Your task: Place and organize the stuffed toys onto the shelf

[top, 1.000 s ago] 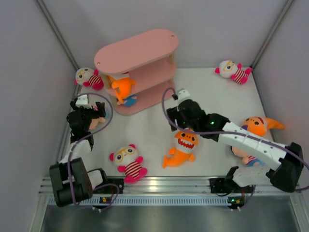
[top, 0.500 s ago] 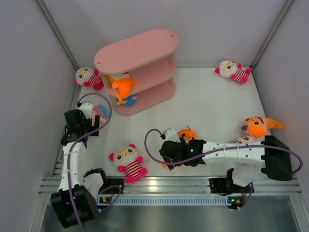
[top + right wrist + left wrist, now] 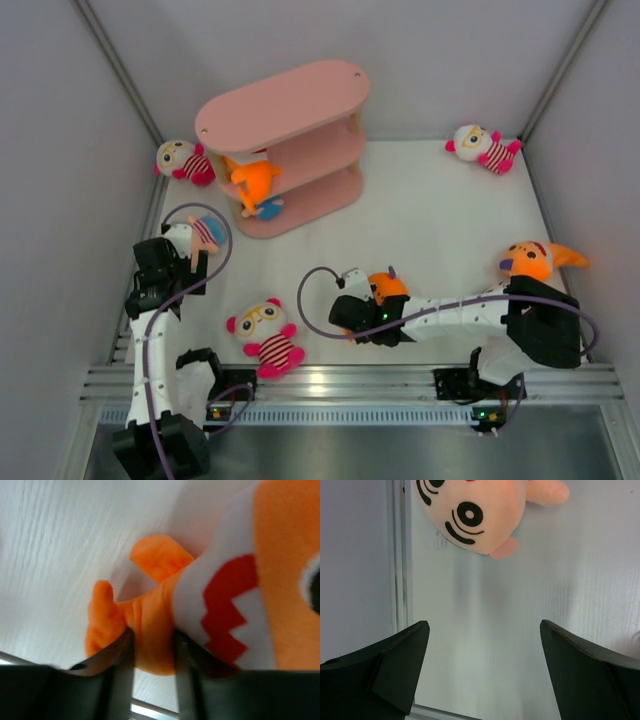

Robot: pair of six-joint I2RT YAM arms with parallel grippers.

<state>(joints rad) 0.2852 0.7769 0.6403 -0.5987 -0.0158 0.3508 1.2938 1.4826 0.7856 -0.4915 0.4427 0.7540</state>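
The orange plush shark (image 3: pixel 388 287) with a red zigzag mouth lies on the white table (image 3: pixel 430 220), well in front of the pink three-tier oval shelf (image 3: pixel 285 105) and off to its right. The right gripper (image 3: pixel 152 652) has its fingers (image 3: pixel 120 655) drawn narrow, pinching the shark's orange body beside the tail fins. From above, the arm covers most of the toy and only its head shows. The left gripper (image 3: pixel 482 630) hangs with its fingers (image 3: pixel 395 675) wide and holding nothing, over bare table just short of a peach-faced plush doll (image 3: pixel 475 510) that lies in front of the shelf's left end. The doll's body is cut off at the edge of the wrist view.
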